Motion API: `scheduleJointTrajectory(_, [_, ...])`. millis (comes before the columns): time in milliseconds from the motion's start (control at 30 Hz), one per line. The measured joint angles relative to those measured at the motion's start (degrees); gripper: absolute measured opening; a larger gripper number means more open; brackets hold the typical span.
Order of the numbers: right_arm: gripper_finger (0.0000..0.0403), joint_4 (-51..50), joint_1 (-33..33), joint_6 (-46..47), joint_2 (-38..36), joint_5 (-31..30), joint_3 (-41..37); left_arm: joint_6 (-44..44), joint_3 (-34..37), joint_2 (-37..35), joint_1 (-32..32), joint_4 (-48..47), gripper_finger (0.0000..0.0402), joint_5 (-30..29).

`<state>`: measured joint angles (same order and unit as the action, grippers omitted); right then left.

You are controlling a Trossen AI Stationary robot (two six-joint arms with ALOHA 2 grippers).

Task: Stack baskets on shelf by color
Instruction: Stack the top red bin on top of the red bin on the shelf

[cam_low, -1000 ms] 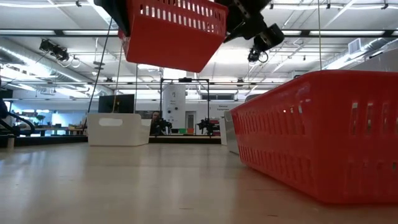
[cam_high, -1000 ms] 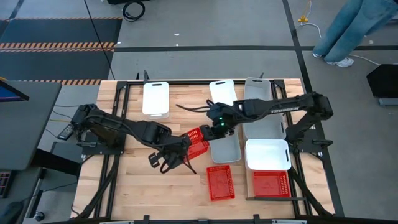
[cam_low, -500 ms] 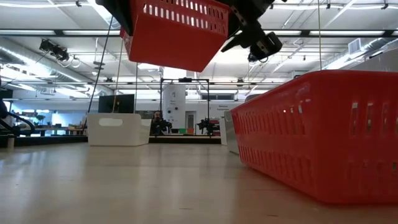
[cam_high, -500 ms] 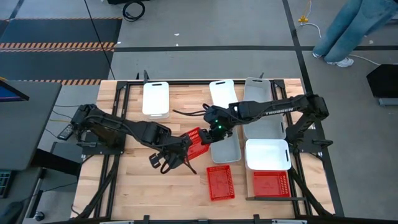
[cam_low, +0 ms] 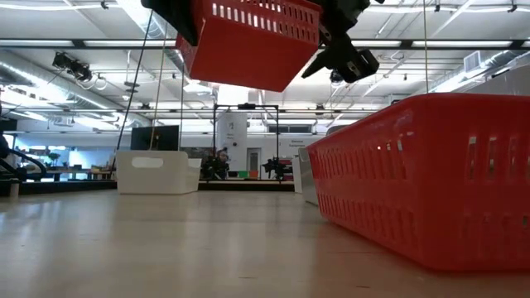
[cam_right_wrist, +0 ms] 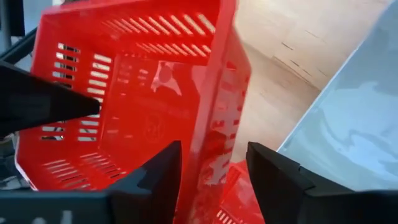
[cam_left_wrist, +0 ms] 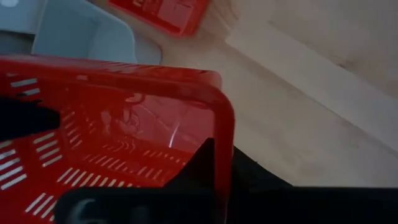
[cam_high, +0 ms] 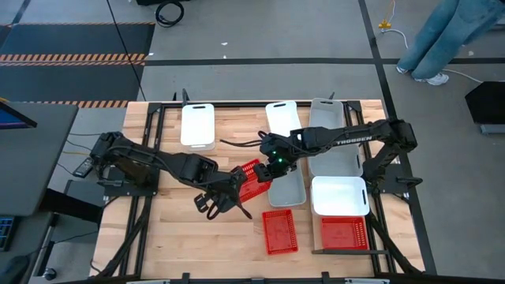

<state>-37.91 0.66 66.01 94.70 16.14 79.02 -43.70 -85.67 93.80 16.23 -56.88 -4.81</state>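
High view: a red basket (cam_high: 251, 178) is held off the table between both arms, the left gripper (cam_high: 226, 192) at its near end and the right gripper (cam_high: 273, 166) at its far end. Two more red baskets (cam_high: 280, 231) lie on the table, with white and grey ones scattered around; no colour stack is seen, so most of the task is judged undone. Against the picture of a second ago, the left gripper is shifted slightly toward the right arm.

Low view: the basket hangs high and tilted, moved a little rightward and upward since.

Left wrist view: the left fingers (cam_left_wrist: 205, 162) are clamped over the rim.

Right wrist view: the right fingers (cam_right_wrist: 158, 171) straddle a wall, still apart, not yet pressing it.
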Motion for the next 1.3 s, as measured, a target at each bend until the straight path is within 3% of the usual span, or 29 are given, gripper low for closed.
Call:
scheduleJointTrajectory(233, [0.0099, -1.6, 0.0, -2.6, 0.0, 0.2, 0.0, 1.2, 0.0, -0.4, 0.0, 1.5, 0.0047, -1.6])
scheduleJointTrajectory(433, [0.0011, -2.8, -0.1, -4.3, 0.0, -0.4, 0.0, 8.1, 0.0, -2.5, 0.0, 4.3, 0.0076, -1.9])
scheduleJointTrajectory(1000, [0.0005, -8.0, -0.1, -6.2, -1.0, 2.4, -0.1, 22.1, 0.0, -12.6, 0.0, 6.4, 0.0173, -7.8])
scheduleJointTrajectory(1167, [0.0005, -13.9, 2.2, -2.7, -6.7, 2.5, -0.1, 31.5, 0.0, -14.9, -0.3, 3.3, 0.0178, -9.0])
scheduleJointTrajectory(1300, [0.0006, -22.9, 5.8, 4.3, -13.8, -2.6, -0.1, 38.0, -0.1, -16.8, -0.7, 1.9, 0.0169, -9.6])
